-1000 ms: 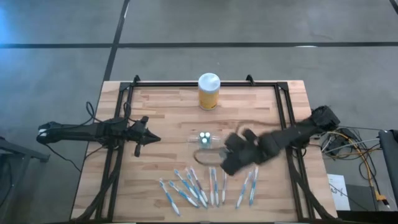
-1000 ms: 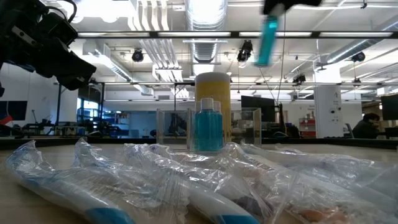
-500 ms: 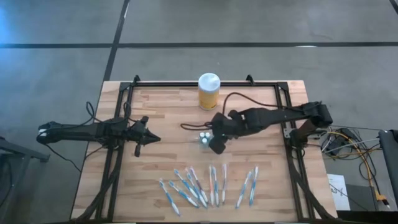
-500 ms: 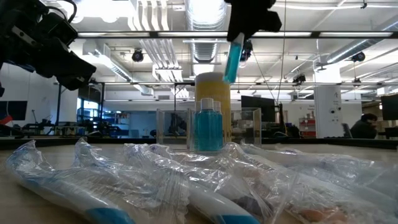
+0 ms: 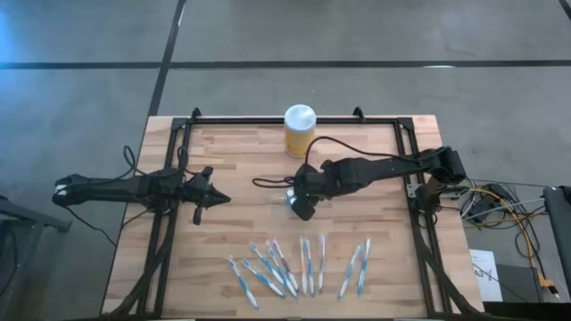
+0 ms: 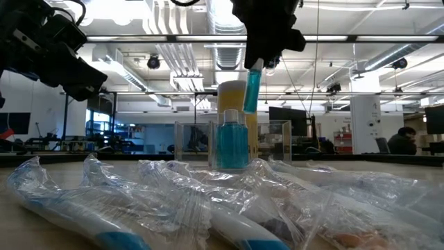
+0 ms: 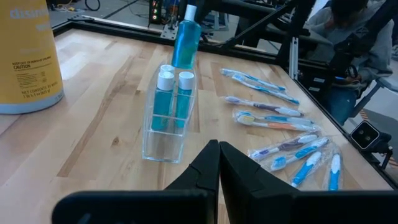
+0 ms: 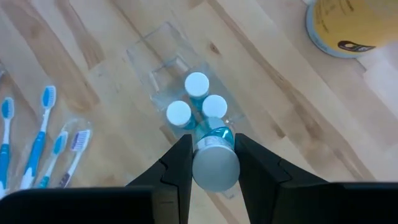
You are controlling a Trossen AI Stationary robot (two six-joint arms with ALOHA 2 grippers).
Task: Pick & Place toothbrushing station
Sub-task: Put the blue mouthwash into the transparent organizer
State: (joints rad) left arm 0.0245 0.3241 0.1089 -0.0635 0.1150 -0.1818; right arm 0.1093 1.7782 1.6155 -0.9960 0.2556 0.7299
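the high view looks straight down from far up and takes in the whole pale wooden table (image 5: pixel 232 187), all four edges, and grey floor around it. the low view sits at table height by the near edge, looking level across to the room, with crinkly clear-wrapped blue-and-white toothbrushes (image 6: pixel 173 208) right up close. the left wrist view looks low across the table from one side, fairly near. the right wrist view looks down from close above. all four views share the small clear plastic holder (image 7: pixel 166 134) and the tall yellow jar (image 7: pixel 28 56) by the far edge.
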